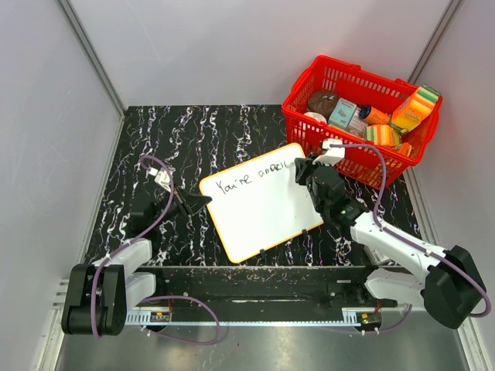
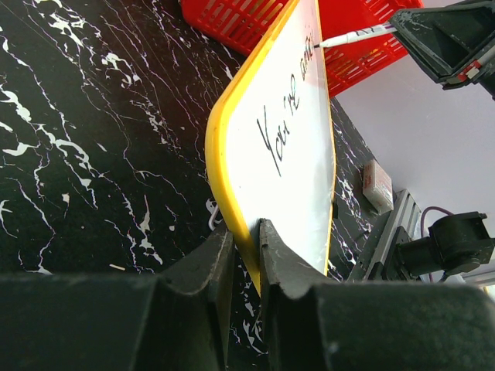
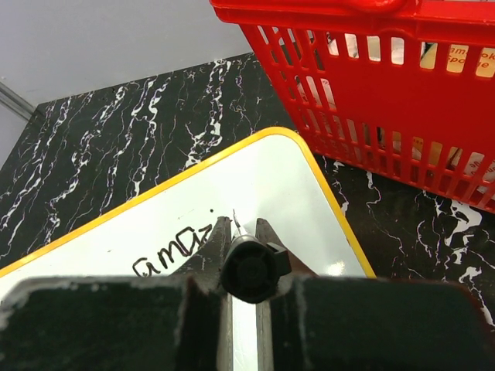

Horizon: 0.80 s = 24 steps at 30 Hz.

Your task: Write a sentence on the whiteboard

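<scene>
Here our left gripper (image 2: 246,236) pinches the whiteboard (image 2: 286,170) on the table (image 1: 193,139) by the basket (image 1: 356,158); our right gripper (image 3: 244,228) clamps the marker (image 3: 249,270). Pressing hard could skid the board, skewing letters.

The whiteboard (image 1: 259,205) lies on the table (image 1: 201,131) between the 2 arms, the left gripper (image 1: 204,202) on its left edge, the right gripper (image 1: 301,171) and marker (image 2: 352,36) over its far right corner, the basket (image 1: 363,166) just behind that corner.
</scene>
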Each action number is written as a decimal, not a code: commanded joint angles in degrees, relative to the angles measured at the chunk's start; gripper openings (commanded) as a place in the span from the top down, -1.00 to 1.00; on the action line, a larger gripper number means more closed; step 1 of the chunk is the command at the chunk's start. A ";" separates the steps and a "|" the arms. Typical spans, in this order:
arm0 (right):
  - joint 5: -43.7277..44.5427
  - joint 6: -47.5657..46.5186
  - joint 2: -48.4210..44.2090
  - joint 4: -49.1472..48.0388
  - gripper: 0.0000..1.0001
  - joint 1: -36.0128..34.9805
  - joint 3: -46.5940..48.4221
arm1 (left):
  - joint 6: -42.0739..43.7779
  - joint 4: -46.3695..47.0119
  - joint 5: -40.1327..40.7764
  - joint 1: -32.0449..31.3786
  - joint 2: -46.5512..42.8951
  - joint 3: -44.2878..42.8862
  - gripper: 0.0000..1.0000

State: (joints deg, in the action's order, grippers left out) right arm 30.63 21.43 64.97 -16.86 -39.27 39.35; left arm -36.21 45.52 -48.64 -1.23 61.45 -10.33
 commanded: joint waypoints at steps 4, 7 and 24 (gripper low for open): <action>1.62 -0.78 1.47 -0.28 1.00 0.51 3.53 | 4.04 1.59 -0.14 -0.26 -0.81 0.57 1.00; 1.80 -0.95 1.74 -0.45 1.00 0.51 3.89 | 4.13 1.59 -0.14 -0.26 -0.81 0.48 1.00; 3.64 -1.22 2.35 -0.80 1.00 0.86 3.98 | 4.13 1.59 -0.14 -0.26 -0.89 0.57 1.00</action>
State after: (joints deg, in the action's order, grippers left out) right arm 32.10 20.80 66.78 -16.82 -39.20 41.78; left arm -36.18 45.54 -48.71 -1.23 61.43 -10.33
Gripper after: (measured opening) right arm 0.121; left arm 0.197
